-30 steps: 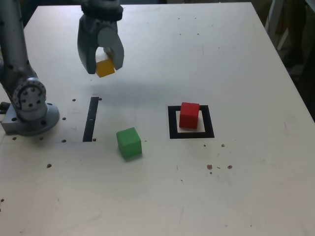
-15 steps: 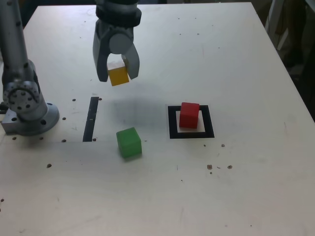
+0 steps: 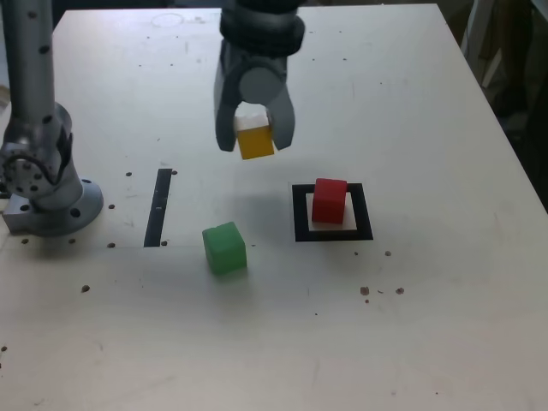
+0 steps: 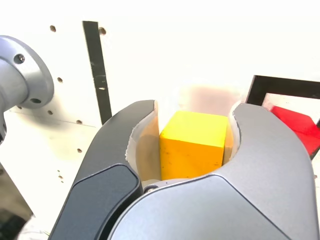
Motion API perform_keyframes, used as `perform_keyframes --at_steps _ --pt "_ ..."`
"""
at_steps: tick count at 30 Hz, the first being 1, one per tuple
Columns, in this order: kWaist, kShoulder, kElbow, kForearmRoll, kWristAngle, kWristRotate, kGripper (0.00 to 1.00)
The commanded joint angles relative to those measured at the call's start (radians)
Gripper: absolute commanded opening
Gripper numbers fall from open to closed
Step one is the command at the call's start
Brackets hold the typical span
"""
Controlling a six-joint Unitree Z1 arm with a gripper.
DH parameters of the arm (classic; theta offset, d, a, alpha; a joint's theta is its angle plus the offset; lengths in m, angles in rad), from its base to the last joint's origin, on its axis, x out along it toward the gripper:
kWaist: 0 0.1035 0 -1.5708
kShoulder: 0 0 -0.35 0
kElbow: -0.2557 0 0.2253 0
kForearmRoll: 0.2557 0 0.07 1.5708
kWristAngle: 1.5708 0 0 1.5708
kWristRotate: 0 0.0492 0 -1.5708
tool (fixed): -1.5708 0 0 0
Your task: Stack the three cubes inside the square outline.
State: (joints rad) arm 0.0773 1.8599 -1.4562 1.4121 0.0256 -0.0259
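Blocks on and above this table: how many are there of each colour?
Red block: 1
Yellow block: 1, in the gripper
Green block: 1
Total: 3

The pincer (image 3: 255, 144) points downward, its two curved jaws closed partway.

My hand (image 4: 192, 112) has smooth, matt grey, plastic-looking fingers with a translucent, rough-edged lining. The yellow cube (image 4: 192, 145) looks matt, faintly speckled. I see a smooth, slightly glossy tabletop (image 3: 428, 317) and a base (image 3: 58, 214) of metallic-looking grey, softly shiny.
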Motion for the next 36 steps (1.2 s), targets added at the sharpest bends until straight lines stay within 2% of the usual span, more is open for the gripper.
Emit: perform_keyframes --at_steps 1,6,13,24,36 --pt "-0.020 0.033 -0.047 0.028 0.019 0.008 0.30" --pt "-0.053 0.090 -0.136 0.067 0.043 0.027 0.30" --pt "-0.078 0.148 -0.215 0.101 0.053 0.057 0.30" --pt "-0.131 0.235 -0.312 0.123 0.072 0.096 0.30" --pt "-0.149 0.287 -0.367 0.124 0.096 0.108 0.30"
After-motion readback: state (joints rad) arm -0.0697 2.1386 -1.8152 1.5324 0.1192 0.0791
